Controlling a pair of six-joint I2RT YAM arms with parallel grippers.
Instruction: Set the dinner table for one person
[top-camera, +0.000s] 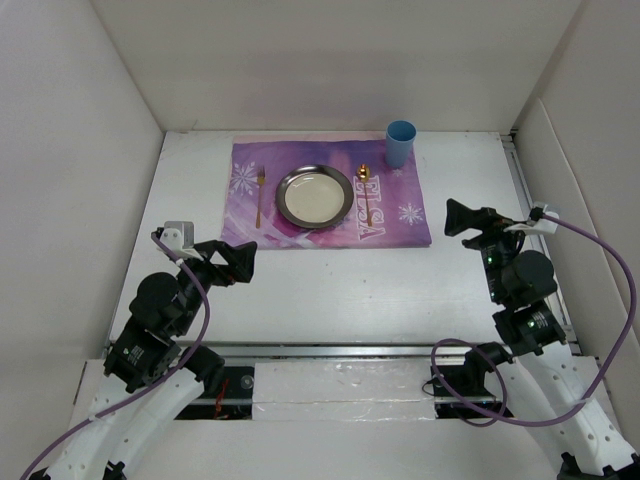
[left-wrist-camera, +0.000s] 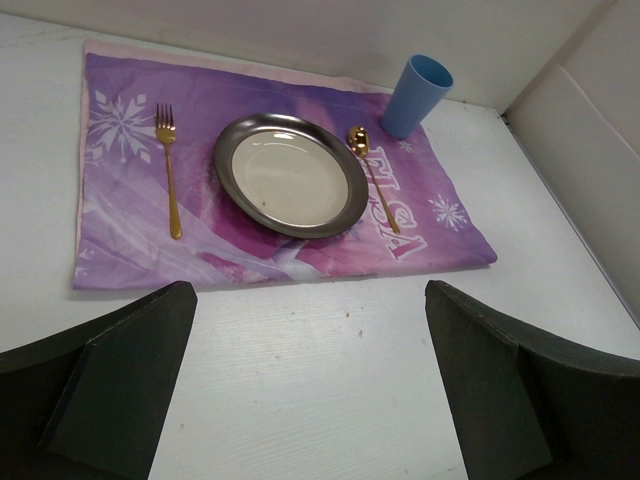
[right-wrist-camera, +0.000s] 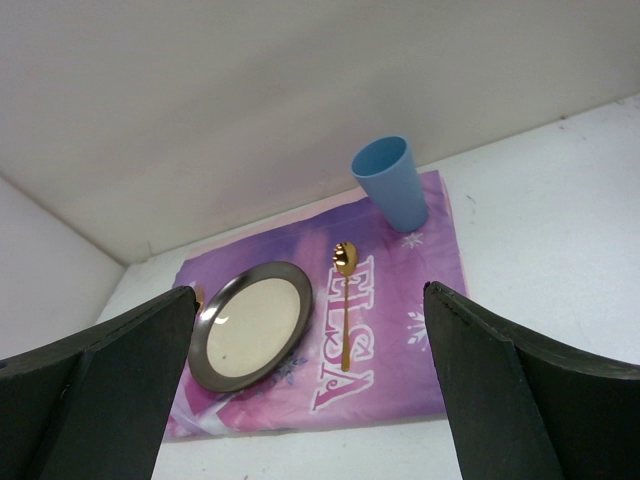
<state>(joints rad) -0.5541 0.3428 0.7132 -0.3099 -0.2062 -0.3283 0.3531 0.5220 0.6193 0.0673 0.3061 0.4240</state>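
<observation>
The white dinner table (top-camera: 330, 290) carries a purple ELSA placemat (top-camera: 400, 215) at its far middle. On the mat a metal plate (top-camera: 315, 194) sits between a gold fork (top-camera: 260, 195) on its left and a gold spoon (top-camera: 367, 190) on its right. A blue cup (top-camera: 400, 143) stands upright at the mat's far right corner. My left gripper (top-camera: 243, 258) is open and empty above the bare table near the mat's front left corner. My right gripper (top-camera: 462, 218) is open and empty, just right of the mat's front right corner.
White walls enclose the table on the left, far and right sides. A metal rail (top-camera: 330, 350) runs along the near edge by the arm bases. A purple cable (top-camera: 600, 290) loops off the right arm. Bare tabletop (left-wrist-camera: 330, 400) lies between the mat and the rail.
</observation>
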